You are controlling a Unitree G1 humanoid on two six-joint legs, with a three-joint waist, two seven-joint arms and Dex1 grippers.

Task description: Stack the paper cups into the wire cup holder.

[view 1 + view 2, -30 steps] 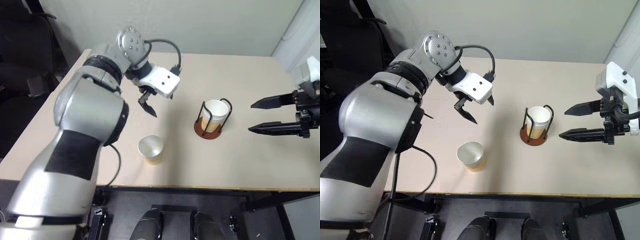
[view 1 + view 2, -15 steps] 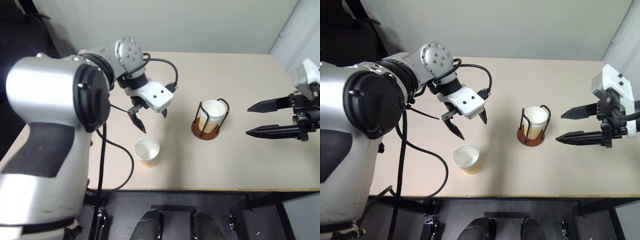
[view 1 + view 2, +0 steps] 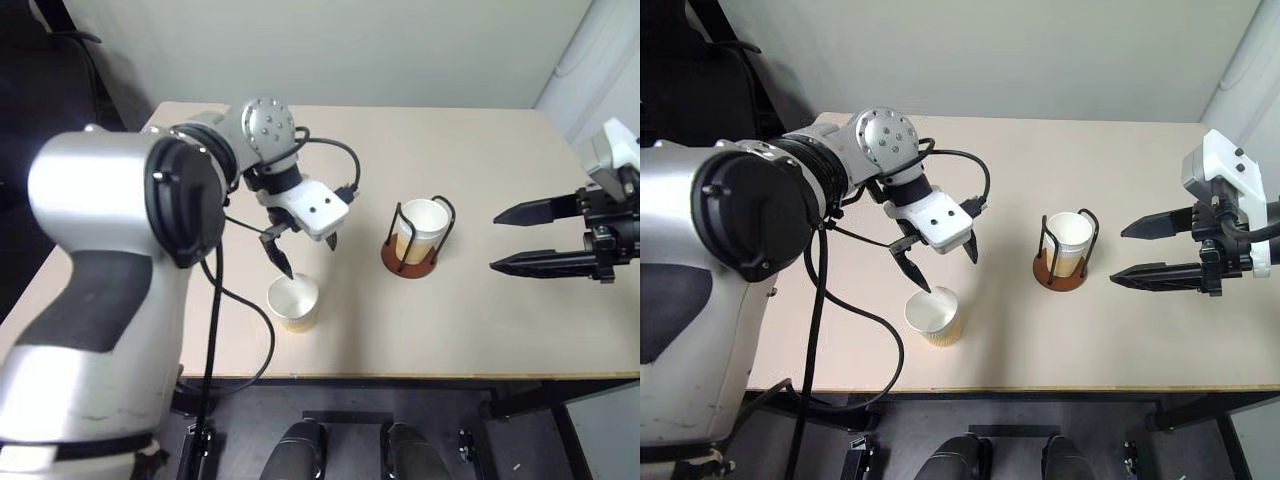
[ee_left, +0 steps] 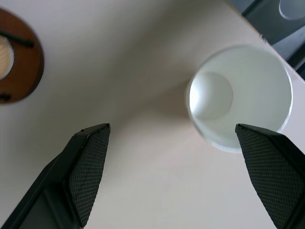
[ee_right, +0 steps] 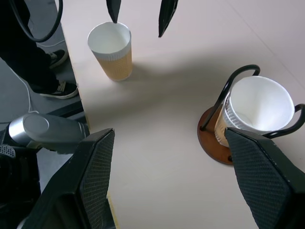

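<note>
The loose cup [image 3: 293, 303] stands upright near the table [image 3: 480, 180] front edge, directly below your left claw [image 3: 305, 250]. That claw points steeply down with its fingers spread wide; one fingertip is still well above the cup's rim, the other well beside it, and nothing is pinched. In the left wrist view the cup lies off toward one finger, not centred, so the approach likely needs a sideways correction before closing.

The holder [image 3: 412, 240] stands to the right of the left claw, apart from the loose cup, with cups [image 5: 257, 112] already nested inside its wires. Your right claw [image 3: 530, 237] hangs spread and empty, well to the right of the holder, evidently parked clear of the working area.
</note>
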